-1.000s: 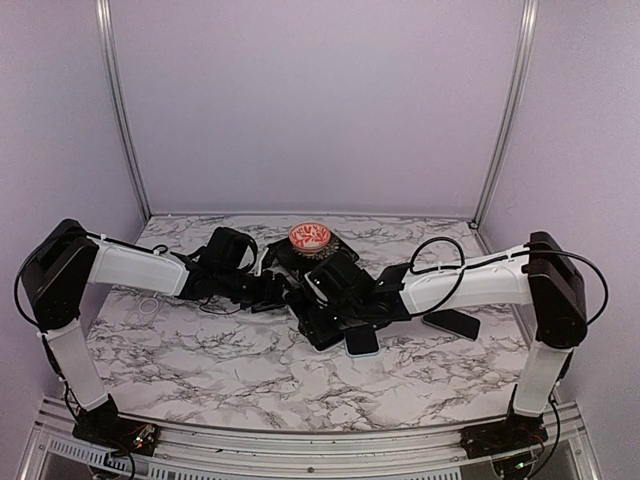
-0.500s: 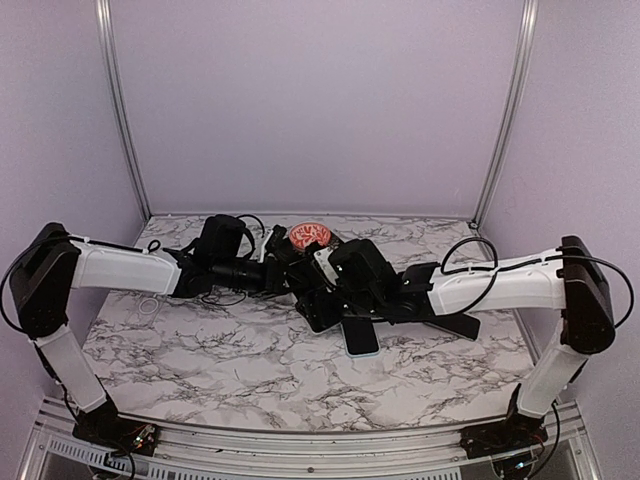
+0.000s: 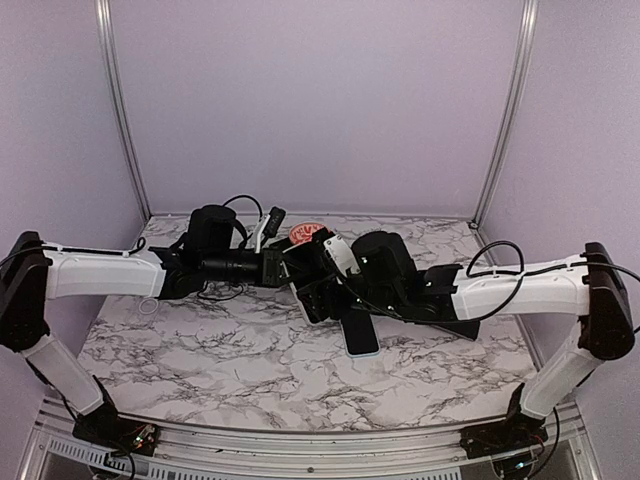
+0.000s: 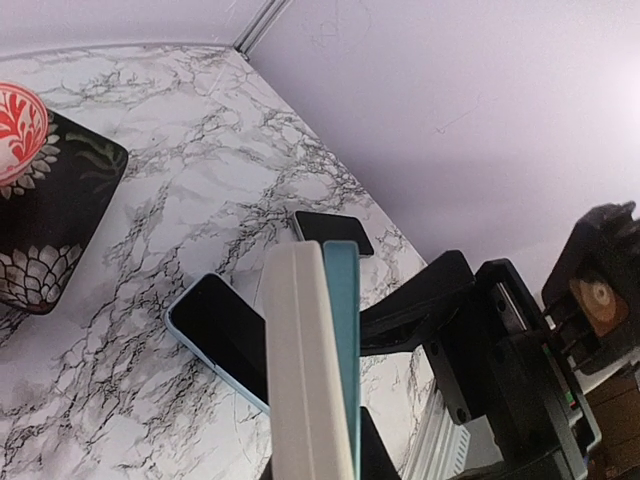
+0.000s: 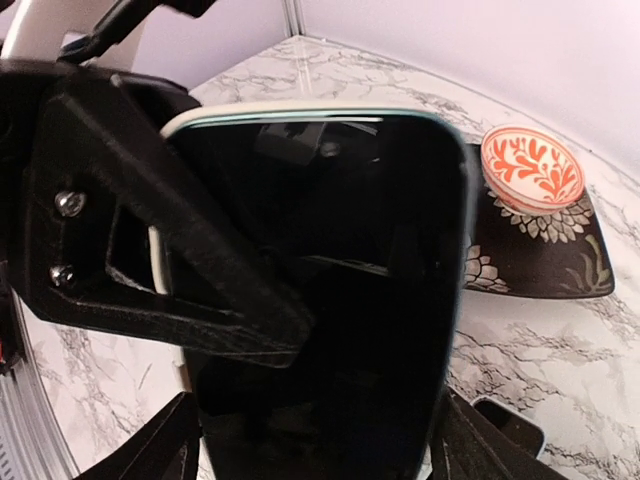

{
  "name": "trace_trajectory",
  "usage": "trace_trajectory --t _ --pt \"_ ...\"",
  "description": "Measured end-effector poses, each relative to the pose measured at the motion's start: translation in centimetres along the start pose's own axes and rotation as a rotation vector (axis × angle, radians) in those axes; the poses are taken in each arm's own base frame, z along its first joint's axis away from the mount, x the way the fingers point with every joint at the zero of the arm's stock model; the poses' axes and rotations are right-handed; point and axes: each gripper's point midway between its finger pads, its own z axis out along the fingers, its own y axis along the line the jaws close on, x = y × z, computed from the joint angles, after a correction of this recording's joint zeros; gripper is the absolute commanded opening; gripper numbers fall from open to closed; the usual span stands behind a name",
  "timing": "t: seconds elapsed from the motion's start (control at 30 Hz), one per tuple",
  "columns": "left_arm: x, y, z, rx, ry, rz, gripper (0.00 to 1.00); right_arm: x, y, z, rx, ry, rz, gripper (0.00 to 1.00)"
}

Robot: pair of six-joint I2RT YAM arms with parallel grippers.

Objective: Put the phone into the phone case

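Right gripper (image 5: 320, 448) clamps the phone (image 5: 320, 280), left gripper (image 3: 288, 270) alongside pinches the phone case (image 4: 300, 370): seating step, I'd say, next needing a square push.

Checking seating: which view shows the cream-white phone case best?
Left wrist. The cream-white phone case stands edge-on there, with its long side in view beside the light-blue-edged phone. Right wrist faces the black screen, so only a thin pale rim of the case shows. In top external it is too small and too blocked to make out.
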Motion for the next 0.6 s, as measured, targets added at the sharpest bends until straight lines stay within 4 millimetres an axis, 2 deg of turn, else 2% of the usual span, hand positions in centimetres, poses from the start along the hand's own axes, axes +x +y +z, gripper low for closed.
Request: trace_trajectory --t 0.2,0.27,0.4,0.5,0.6 --pt "-0.9 -5.0 -2.0 0.026 -0.044 0.196 0.00 -2.9 -0.7 -4.2 -0.103 -0.102 -0.055 0.98" --pt "-1.0 -6.9 -2.4 0.047 -0.039 0.275 0.00 -4.0 -0.8 -6.3 -0.174 -0.147 -0.125 0.99" --pt "-0.7 -10.1 -3.3 0.091 -0.008 0.442 0.00 -5.8 1.1 -10.6 -0.341 -0.240 -0.342 0.99" --pt "-0.4 -12.0 -4.3 0.135 0.000 0.532 0.00 -5.3 3.1 -12.7 -0.464 -0.267 -0.486 0.95" --pt "0.0 -13.3 -5.1 0.174 0.003 0.599 0.00 -3.8 4.2 -13.1 -0.552 -0.242 -0.564 0.81"
